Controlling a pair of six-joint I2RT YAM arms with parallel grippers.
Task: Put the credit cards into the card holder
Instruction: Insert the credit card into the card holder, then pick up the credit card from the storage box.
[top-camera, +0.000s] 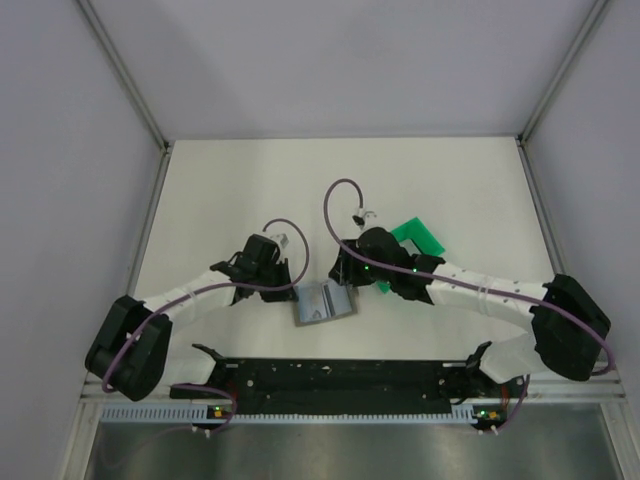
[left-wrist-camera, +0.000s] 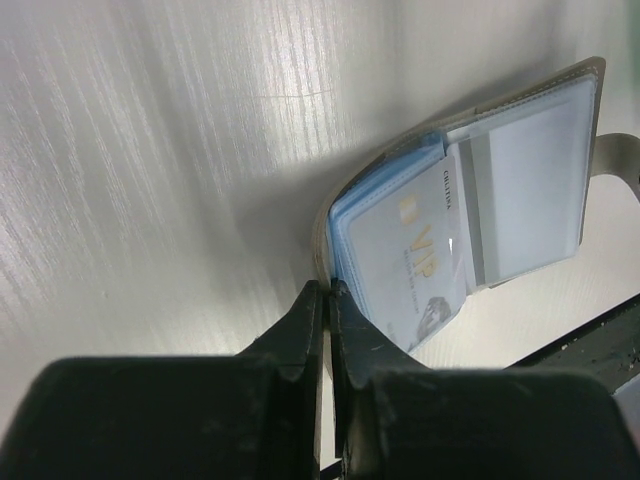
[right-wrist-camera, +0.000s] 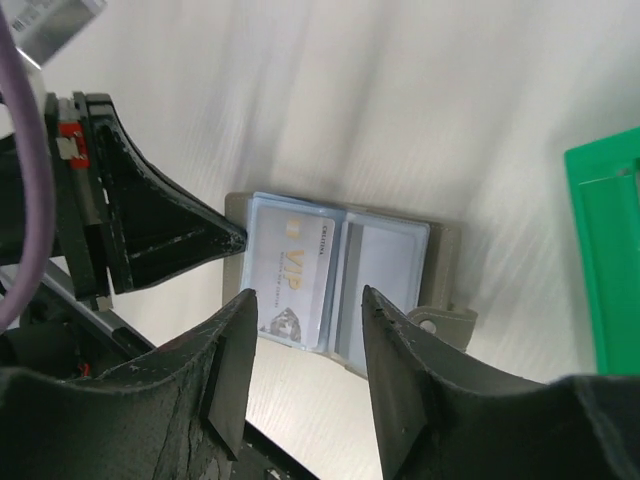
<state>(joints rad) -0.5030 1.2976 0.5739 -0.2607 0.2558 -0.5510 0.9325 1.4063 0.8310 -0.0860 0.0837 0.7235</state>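
Note:
The card holder (top-camera: 323, 303) lies open on the table near the front, its clear blue-grey sleeves facing up. A pale credit card marked VIP (right-wrist-camera: 295, 272) sits in its left sleeve. The right sleeve is empty. My left gripper (left-wrist-camera: 328, 290) is shut, pinching the grey cover edge of the card holder (left-wrist-camera: 322, 225) at its left side. My right gripper (right-wrist-camera: 310, 295) hovers above the holder's far edge with its jaws open and nothing between them. The left gripper's fingers (right-wrist-camera: 170, 235) show in the right wrist view, touching the holder's left edge.
A bright green plastic frame (top-camera: 415, 238) lies on the table behind the right wrist, and its edge (right-wrist-camera: 605, 260) shows at the right of the right wrist view. A black rail (top-camera: 340, 375) runs along the table's near edge.

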